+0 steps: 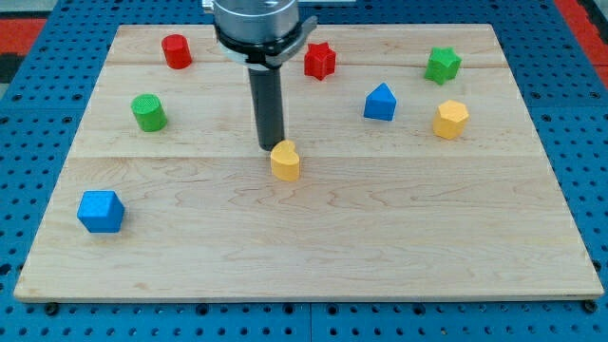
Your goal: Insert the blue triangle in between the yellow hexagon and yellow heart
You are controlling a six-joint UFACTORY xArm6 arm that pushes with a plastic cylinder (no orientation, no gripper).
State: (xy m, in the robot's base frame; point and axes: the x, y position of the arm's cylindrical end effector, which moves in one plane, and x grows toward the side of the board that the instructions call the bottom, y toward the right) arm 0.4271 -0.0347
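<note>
1. My tip (pixel 271 147), the lower end of the straight dark rod, rests on the pale wooden board (pixel 313 256) just at the upper-left edge of the small yellow heart-shaped block (pixel 285 161); whether it touches or is only just beside I cannot tell.
2. There is no claw on this arm, so nothing opens or closes and nothing is held; the rod can only shove things along the surface.
3. The small blue triangular block (pixel 380 103) sits toward the view's upper right, well apart from my tip and not far to the left of the small yellow hexagonal block (pixel 451 120).
4. The triangle already lies roughly between the two yellow pieces, though higher than the line joining them and much closer to the hexagon.
5. I judge the triangle to be light, rigid and free-sliding on smooth wood, so it will likely skid and twist if pushed off-centre.
6. The best contact would be the middle of a flat face, probably its upper side, pressing it toward the view's bottom left.
7. Other pieces, namely a red star (pixel 320 61), a green star (pixel 443 65), a red cylinder (pixel 176 51), a green cylinder (pixel 148 112) and a blue cube (pixel 101 211), sit away from that path.
</note>
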